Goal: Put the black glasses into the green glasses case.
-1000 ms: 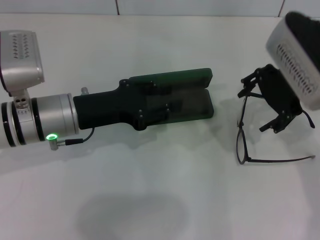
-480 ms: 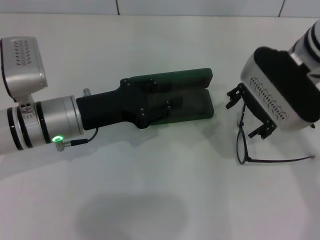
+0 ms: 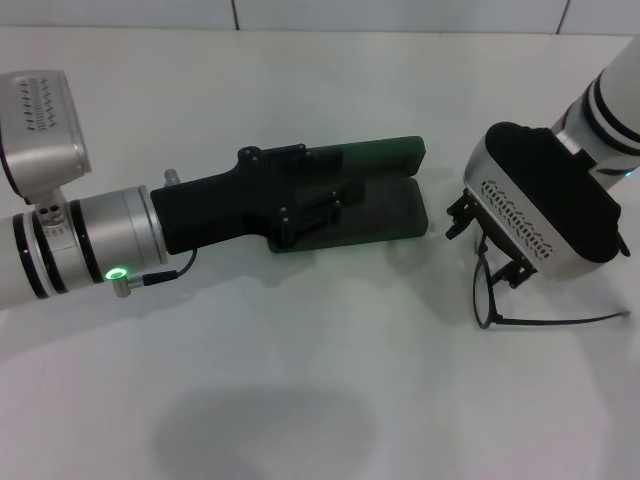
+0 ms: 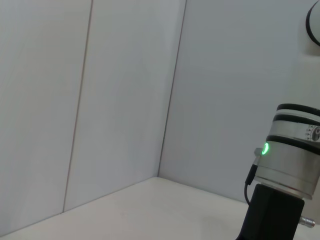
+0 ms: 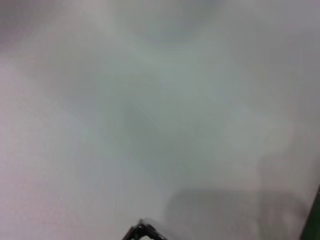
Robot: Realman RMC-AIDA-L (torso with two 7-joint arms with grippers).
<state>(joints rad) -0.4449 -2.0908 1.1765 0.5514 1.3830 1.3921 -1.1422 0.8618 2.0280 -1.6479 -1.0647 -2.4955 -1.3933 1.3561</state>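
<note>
— Where is the right gripper sitting?

— At the right of the head view, low over the front of the black glasses. Two black fingertips are sticking out from under the white wrist housing, one on each side of the frame, spread apart and not clamping it as far as I can see. The housing is hiding one of the lenses.

— And the glasses themselves?

— They are lying on the white table at the lower right, one temple arm running out toward the right edge of the frame.

— What is the left gripper doing?

— It is reaching in from the left, lying across the green glasses case at the centre. The case is lying open. Black fingers against dark green: they are partly open.

— How near is the case to the glasses?

— Near, but they are not touching; bare table is showing between them.
</note>
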